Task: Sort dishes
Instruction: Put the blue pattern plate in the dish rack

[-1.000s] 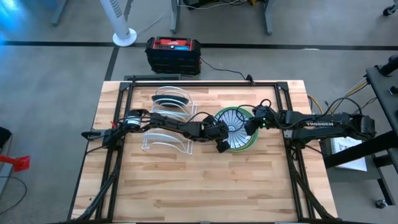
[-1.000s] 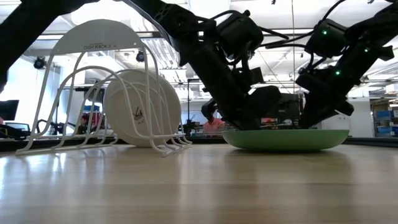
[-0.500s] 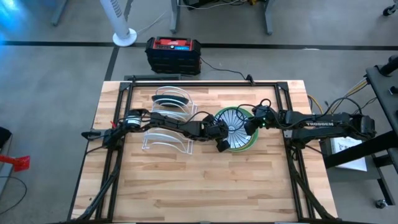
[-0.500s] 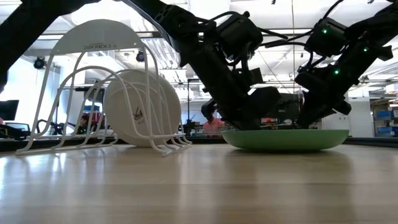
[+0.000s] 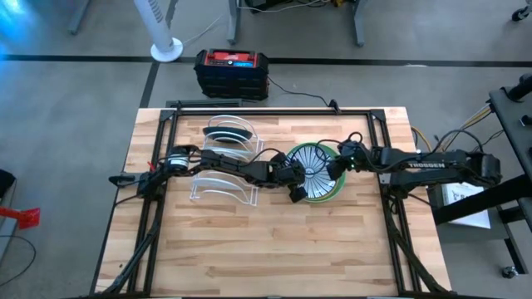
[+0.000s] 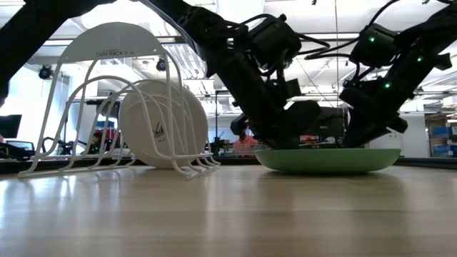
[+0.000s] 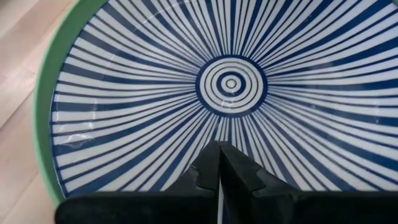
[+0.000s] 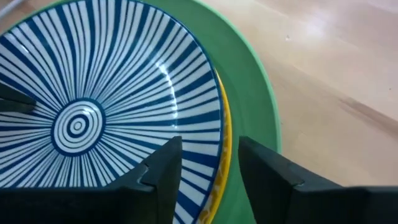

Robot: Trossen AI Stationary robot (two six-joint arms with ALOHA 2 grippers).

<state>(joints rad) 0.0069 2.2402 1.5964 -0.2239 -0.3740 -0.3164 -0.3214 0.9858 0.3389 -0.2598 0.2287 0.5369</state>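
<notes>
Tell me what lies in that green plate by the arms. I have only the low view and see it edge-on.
Observer: A white plate with blue radial lines lies on top, stacked in the green plate.
Operator: Check for anything between them.
Observer: A yellowish plate shows its edge between the two.
Operator: Report the grippers.
Observer: The left gripper is shut, with its tips over the striped plate's face. The right gripper is open, astride the rim of the striped and yellowish plates.
</notes>
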